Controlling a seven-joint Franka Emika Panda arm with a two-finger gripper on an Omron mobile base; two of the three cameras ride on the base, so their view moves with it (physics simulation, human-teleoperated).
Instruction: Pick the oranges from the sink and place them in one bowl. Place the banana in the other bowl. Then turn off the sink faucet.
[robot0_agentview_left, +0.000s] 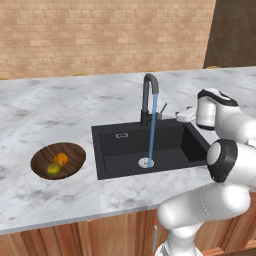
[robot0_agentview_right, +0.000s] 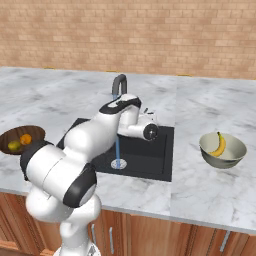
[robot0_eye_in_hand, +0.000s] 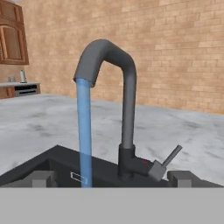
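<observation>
End effector (robot0_eye_in_hand: 111, 178), fingers apart w/ nothing held, faced the tall dark grey gooseneck faucet (robot0_eye_in_hand: 124, 109), thin lever (robot0_eye_in_hand: 168, 159) angled up-right, just ahead.

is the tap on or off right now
On: a blue stream of water falls from the tap to the sink drain.

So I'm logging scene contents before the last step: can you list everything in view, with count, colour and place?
oranges: two, one bright orange, one yellow-green, in the wooden bowl
wooden bowl: one, dark brown, counter left of the sink
banana: one, yellow, in the pale bowl
pale bowl: one, grey-beige, counter right of the sink
sink: one, black, set in the counter
sink faucet: one, dark grey, behind the sink
water stream: one, blue, running to the drain
counter: one, white-grey marble
gripper: one, dark fingertips, apart, facing the faucet lever
</observation>
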